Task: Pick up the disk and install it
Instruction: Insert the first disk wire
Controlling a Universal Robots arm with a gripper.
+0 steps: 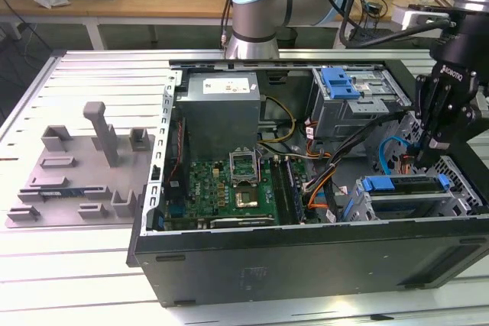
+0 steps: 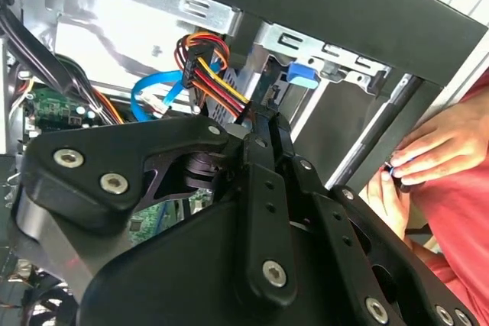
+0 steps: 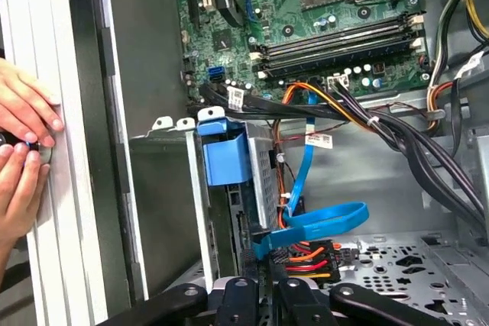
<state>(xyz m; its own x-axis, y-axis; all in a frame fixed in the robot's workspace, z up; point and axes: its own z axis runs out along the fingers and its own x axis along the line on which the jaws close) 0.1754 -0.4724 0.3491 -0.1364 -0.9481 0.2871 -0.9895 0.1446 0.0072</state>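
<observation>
The disk lies in the drive bay at the case's front corner on the exterior view's right, its blue carrier bracket along its top edge. In the first wrist view the disk stands on edge in the bay, with the bracket's blue tab in front. My gripper hangs just above and behind the bay, apart from the disk. Its fingers are nearly closed, shut on a cable plug, close to a bundle of red, yellow and orange power wires. The fingertips point at the gap beside the disk.
The open black case holds the motherboard, a grey power supply and a second cage with a blue latch. A blue flat cable loops beside the bay. A person's hands rest outside the case wall. A grey fixture stands at the exterior view's left.
</observation>
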